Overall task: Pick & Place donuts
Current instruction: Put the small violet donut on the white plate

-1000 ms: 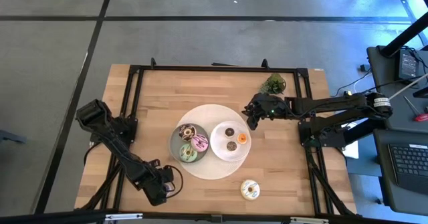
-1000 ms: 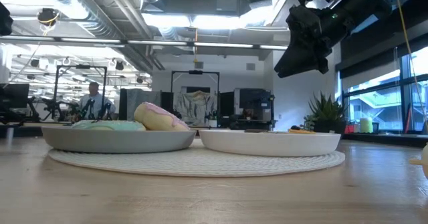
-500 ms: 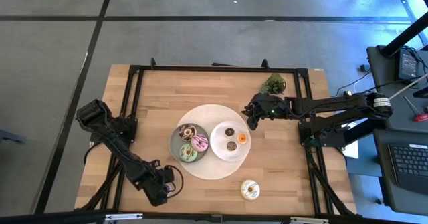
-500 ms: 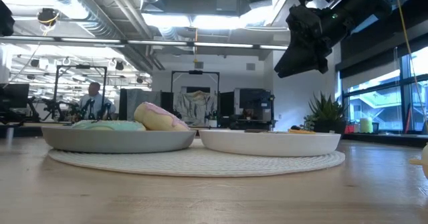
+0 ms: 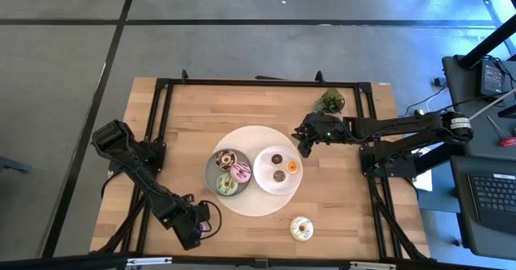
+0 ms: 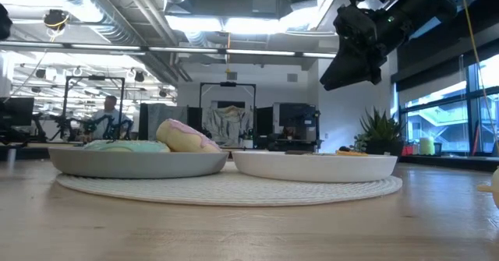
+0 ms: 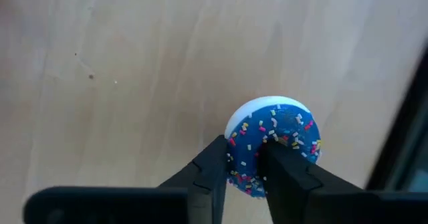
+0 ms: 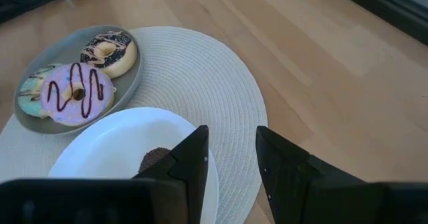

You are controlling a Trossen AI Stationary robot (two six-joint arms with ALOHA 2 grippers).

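My left gripper (image 5: pixel 197 226) is near the table's near-left corner, shut on a mini donut (image 7: pixel 275 140) with blue-purple icing, sprinkles and a white underside. My right gripper (image 5: pixel 306 138) hovers open above the table just right of the white plate (image 5: pixel 264 172), touching nothing; in the low view it hangs high (image 6: pixel 355 47). The white plate holds two brown minis (image 5: pixel 276 159) (image 5: pixel 279 176) and an orange mini (image 5: pixel 293 167). The grey plate (image 5: pixel 211 172) holds the chocolate (image 5: pixel 226 158), pink (image 5: pixel 240 172) and green (image 5: pixel 226 185) donuts. A cream donut (image 5: pixel 301 228) lies flat on the bare table. My left gripper pinches the mini donut's ring (image 7: pixel 245 170) between its two fingers, one finger (image 7: pixel 215 165) on the outer rim and the other finger (image 7: pixel 277 167) by the hole. The donut sits tilted, its white underside showing. Whether it touches the table I cannot tell.
Both plates sit on a round woven mat (image 5: pixel 242 205) at the table's middle. A small green plant (image 5: pixel 330 101) stands near the far right corner. Black frame rails (image 5: pixel 161 125) run along the left, right and far edges. A person shows far off in the room (image 6: pixel 109 117).
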